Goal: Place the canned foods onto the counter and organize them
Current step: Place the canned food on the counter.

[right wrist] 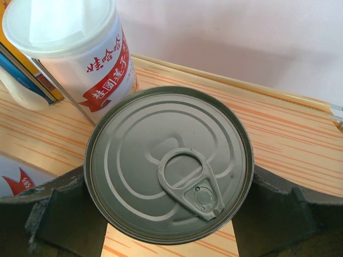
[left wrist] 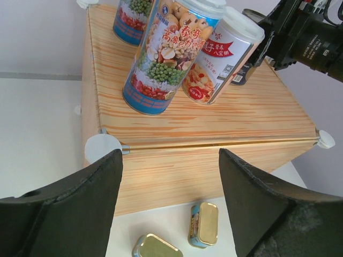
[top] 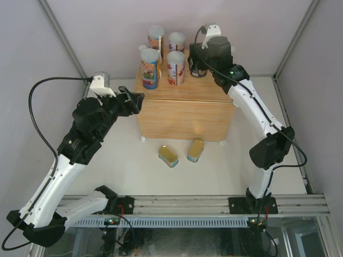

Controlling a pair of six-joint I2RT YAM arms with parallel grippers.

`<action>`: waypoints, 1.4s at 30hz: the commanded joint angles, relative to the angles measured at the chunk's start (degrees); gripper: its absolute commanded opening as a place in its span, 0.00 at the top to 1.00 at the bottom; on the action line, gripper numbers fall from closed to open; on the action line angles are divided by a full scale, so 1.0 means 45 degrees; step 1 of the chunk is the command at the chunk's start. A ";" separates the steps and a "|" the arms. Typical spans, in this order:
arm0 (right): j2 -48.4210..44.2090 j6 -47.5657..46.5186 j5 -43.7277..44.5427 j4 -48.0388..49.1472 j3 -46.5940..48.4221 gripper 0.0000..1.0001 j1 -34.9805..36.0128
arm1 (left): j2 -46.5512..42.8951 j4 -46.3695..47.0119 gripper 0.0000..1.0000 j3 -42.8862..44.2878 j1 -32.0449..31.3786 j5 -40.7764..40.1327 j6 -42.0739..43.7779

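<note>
Several tall white-lidded cans (top: 150,67) stand in a cluster at the back left of the counter (top: 185,112). In the left wrist view the nearest ones (left wrist: 171,53) show colourful labels. A dark can with a metal pull-tab top (right wrist: 169,160) is at the counter's back right, with my right gripper (right wrist: 169,195) shut on its sides. That same dark can (top: 197,68) shows beneath the right wrist in the top view. Two flat gold tins (top: 168,156) (top: 195,150) lie on the table in front of the counter. My left gripper (left wrist: 170,155) hangs open and empty off the counter's left front corner.
Grey walls close in the table at the back and both sides. A metal rail runs along the near edge, by the arm bases. White round connectors (left wrist: 102,147) mark the counter's corners. A white-labelled can (right wrist: 80,48) stands close beside the dark can.
</note>
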 commanded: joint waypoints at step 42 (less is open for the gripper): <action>-0.4505 0.0835 0.0964 -0.0501 -0.2112 0.01 0.0815 | -0.0292 0.0349 0.24 -0.0221 0.0102 0.0164 0.0309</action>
